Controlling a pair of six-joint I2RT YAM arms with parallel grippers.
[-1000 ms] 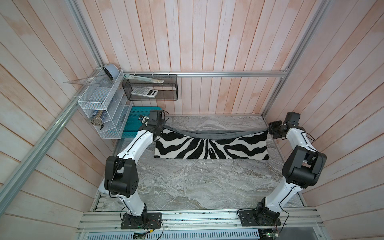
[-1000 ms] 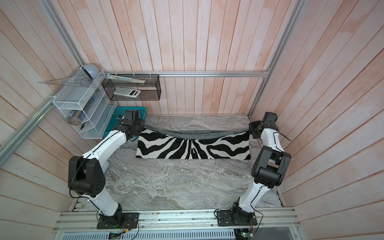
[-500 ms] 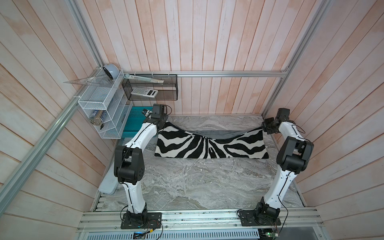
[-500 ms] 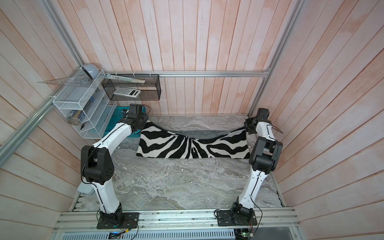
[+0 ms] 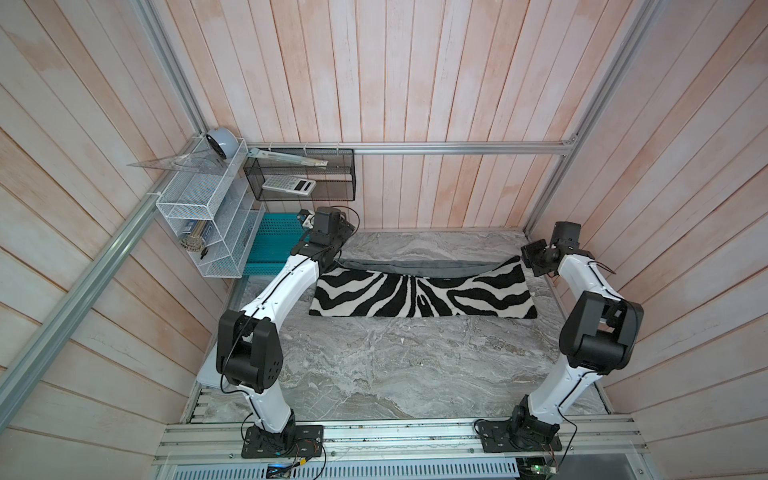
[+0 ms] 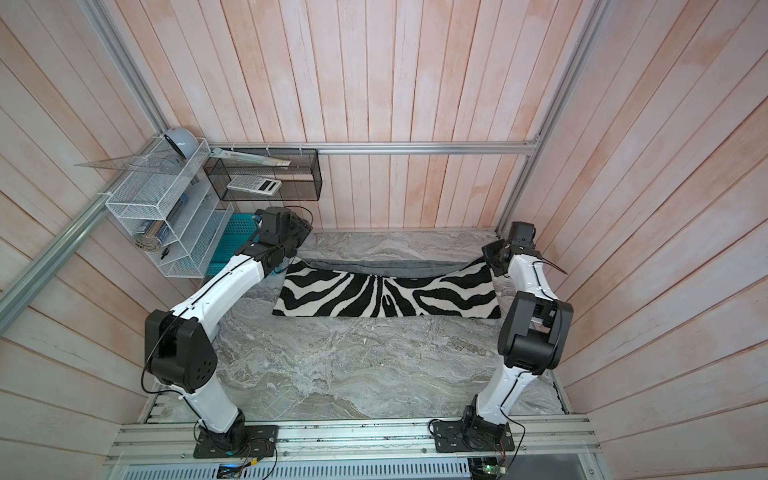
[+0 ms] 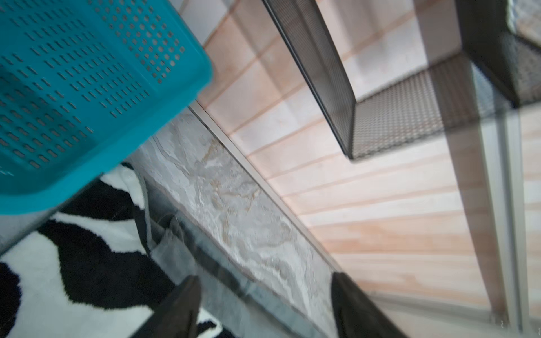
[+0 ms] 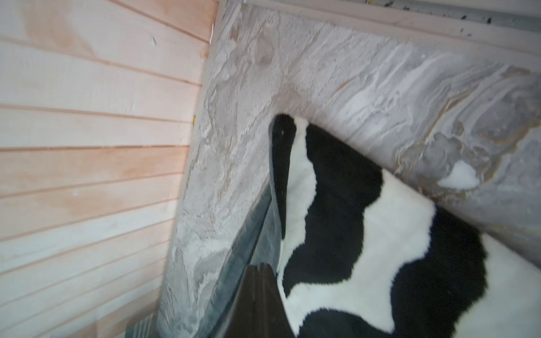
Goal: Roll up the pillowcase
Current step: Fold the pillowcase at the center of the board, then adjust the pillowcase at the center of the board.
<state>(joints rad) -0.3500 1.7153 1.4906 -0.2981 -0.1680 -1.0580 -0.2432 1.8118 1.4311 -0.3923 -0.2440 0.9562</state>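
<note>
pinching the grey edge of the pillowcase point(image 5: 419, 293) in the right gripper point(image 8: 259, 272), holding the left gripper point(image 7: 265, 281) open beside its other corner.

Teal perforated basket point(image 5: 272, 239) at the far left corner of the marbled grey surface point(image 5: 374, 365). White wire rack point(image 5: 195, 199) on the left wall. Black mesh tray point(image 5: 336, 185) on the back wall holds a calculator point(image 5: 289, 185).

Both top views look steeply down; wrist views close on pillowcase point(image 7: 96, 263) corners.
</note>
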